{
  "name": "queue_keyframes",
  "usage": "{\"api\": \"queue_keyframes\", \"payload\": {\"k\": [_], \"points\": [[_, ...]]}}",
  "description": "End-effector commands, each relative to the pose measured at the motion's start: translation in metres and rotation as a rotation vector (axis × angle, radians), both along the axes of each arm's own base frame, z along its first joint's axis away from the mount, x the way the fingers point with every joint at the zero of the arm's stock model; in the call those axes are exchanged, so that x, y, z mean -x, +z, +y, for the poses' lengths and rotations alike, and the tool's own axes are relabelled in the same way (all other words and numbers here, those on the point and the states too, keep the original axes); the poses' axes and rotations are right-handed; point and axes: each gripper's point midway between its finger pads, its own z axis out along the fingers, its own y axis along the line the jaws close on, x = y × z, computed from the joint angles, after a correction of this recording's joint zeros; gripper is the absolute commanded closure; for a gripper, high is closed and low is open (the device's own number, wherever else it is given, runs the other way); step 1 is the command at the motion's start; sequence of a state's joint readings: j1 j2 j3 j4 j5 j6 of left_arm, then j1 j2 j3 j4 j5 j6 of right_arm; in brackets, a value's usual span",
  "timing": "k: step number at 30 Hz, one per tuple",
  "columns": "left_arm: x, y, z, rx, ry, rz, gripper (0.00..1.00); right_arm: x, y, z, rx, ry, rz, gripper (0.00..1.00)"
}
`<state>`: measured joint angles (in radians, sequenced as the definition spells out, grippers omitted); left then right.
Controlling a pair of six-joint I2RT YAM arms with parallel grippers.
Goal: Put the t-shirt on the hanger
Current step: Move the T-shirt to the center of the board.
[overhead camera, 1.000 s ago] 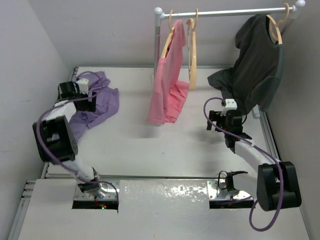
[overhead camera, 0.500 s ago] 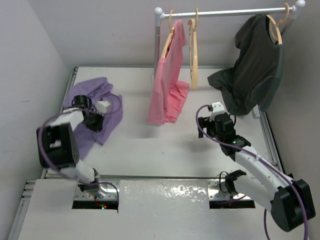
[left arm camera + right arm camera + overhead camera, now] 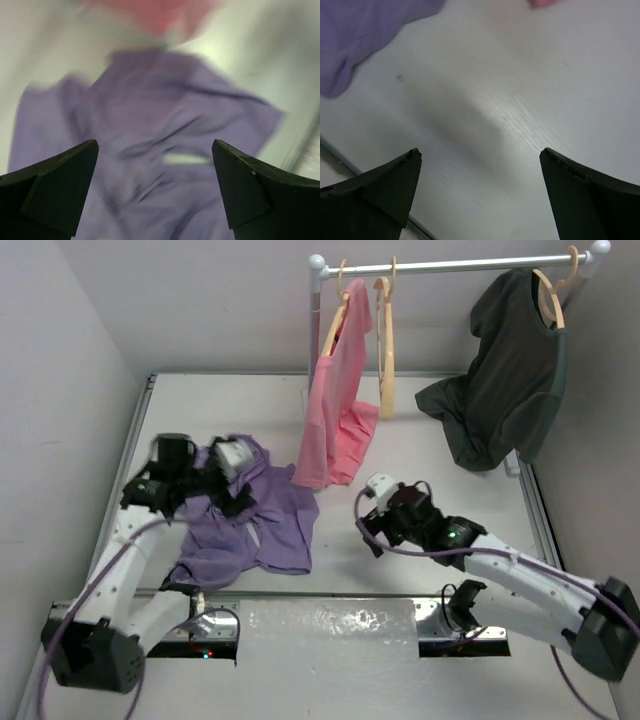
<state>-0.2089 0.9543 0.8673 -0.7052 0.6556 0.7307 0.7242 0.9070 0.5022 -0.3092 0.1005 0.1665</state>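
- Progress: early stage. The t-shirt (image 3: 262,528) lies crumpled on the table (image 3: 430,435), left of centre and toward the near edge. It is not on the hanger (image 3: 385,340), which hangs bare from the rail (image 3: 450,265), well apart from it.
- Left gripper (image 3: 154,145): fingers spread wide over the purple cloth, clamping nothing as far as the blurred wrist view shows.
- Right gripper (image 3: 480,152): fingers apart over bare table, with a corner of the cloth at the upper left of its view.
- Outstanding, in my judgement: grasp the shirt, raise it, and work the hanger into the neck.
- Obstructions: the pink shirt (image 3: 335,410) hangs just beside the bare hanger — likely to crowd any approach. The dark grey shirt (image 3: 510,370) hangs far right, out of the way.
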Motion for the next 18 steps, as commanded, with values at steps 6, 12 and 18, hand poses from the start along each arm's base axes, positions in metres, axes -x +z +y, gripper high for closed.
{"api": "queue_keyframes", "payload": {"k": [6, 12, 18], "points": [[-0.054, -0.103, 0.16, -0.181, 0.499, 0.303, 0.16, 0.012, 0.009, 0.131, 0.129, 0.447, -0.228, 0.04], [-0.084, -0.12, 0.177, -0.15, 0.564, 0.325, 0.02, -0.005, -0.033, 0.208, 0.13, 0.56, -0.224, 0.02], [-0.082, -0.154, 0.167, -0.178, 0.587, 0.409, 0.21, -0.014, -0.077, 0.222, 0.089, 0.504, -0.066, 0.31]]}}
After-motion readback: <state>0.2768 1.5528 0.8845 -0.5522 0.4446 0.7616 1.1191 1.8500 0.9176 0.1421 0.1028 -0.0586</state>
